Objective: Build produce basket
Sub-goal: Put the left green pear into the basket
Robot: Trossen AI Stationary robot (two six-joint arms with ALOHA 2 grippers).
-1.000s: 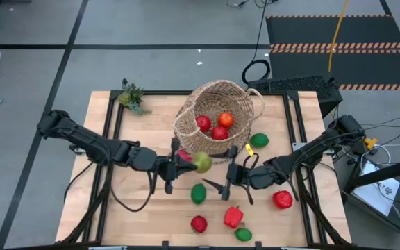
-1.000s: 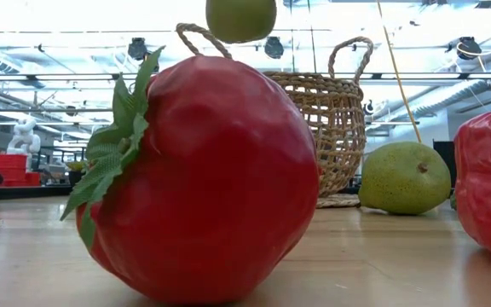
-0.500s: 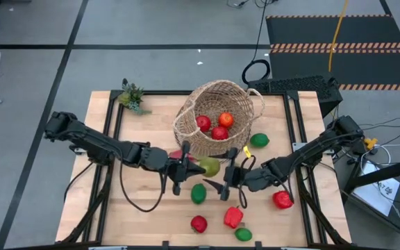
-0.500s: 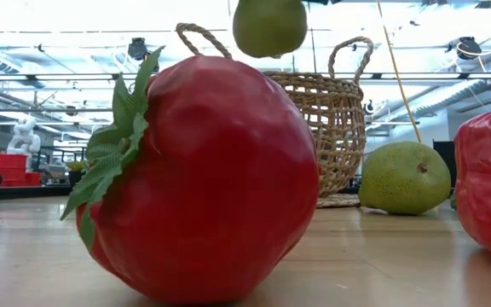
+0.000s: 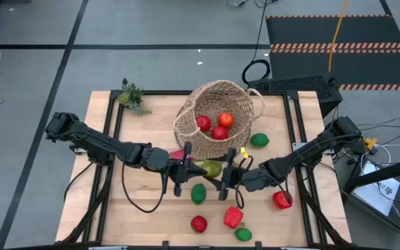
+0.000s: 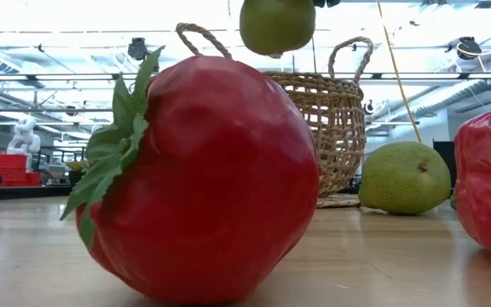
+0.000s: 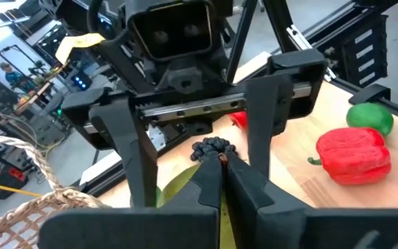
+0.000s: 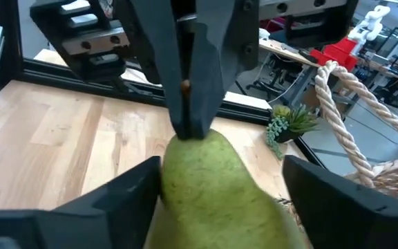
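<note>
Your left gripper (image 5: 189,167) still pinches the pear (image 5: 210,168) by its stem — the right gripper (image 5: 226,179) has moved in, fingers spread around it.

Left pincer (image 5: 198,167) and right pincer (image 5: 221,175) meet at a green pear (image 5: 210,168), just in front of the wicker basket (image 5: 217,105) on the counter (image 5: 144,215).

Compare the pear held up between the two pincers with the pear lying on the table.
The held pear hangs in the air in front of the basket; the table pear rests on the wood. The left pincer pinches the held pear by its stem and the right pincer brackets its body; nothing touches the table pear. Both are green, speckled pears.
</note>
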